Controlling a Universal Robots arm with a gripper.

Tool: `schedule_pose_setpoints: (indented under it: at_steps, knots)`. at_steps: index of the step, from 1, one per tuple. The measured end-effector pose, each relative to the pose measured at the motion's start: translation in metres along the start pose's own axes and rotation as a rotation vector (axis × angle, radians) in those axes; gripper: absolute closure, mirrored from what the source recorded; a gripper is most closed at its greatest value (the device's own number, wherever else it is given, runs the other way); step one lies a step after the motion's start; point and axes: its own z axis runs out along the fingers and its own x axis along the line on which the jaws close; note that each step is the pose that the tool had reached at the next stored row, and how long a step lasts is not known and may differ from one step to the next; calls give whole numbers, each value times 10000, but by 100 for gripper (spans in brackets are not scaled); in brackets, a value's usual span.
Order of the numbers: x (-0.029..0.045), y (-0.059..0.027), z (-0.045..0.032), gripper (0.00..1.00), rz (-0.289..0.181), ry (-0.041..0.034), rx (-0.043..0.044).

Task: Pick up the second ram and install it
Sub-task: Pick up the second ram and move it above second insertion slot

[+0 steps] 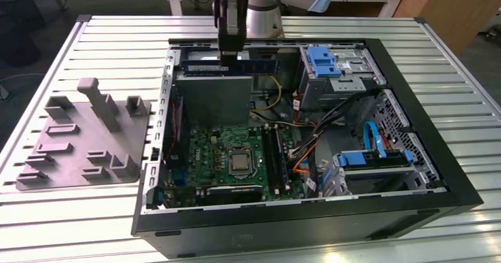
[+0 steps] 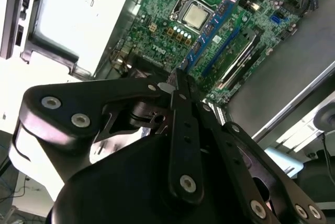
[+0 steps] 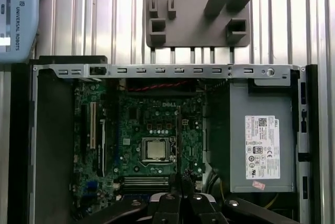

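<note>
Over the open case (image 1: 313, 228), hand (image 1: 227, 56) closed — pinching the second ram (image 2: 213, 26)

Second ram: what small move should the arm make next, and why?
Probably turn the wrist to line it up. The fingers are shut on the second ram, held above the open case, and in the exterior view it lies crosswise to the motherboard's black slots.

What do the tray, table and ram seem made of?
Tray: matte grey, uniform blocks, probably plastic. Table: ribbed slats with pale metallic sheen, likely aluminium. Ram: thin, flat blue-green board, apparently circuit laminate.
</note>
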Motion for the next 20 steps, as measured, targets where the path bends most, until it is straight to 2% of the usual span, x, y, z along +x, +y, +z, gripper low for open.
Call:
schedule_pose_setpoints:
  at_steps: [9,20]
  knots:
    - [45,-256,145,89,-1,-1,0]
    - [122,-325,328,89,-1,-2,1]
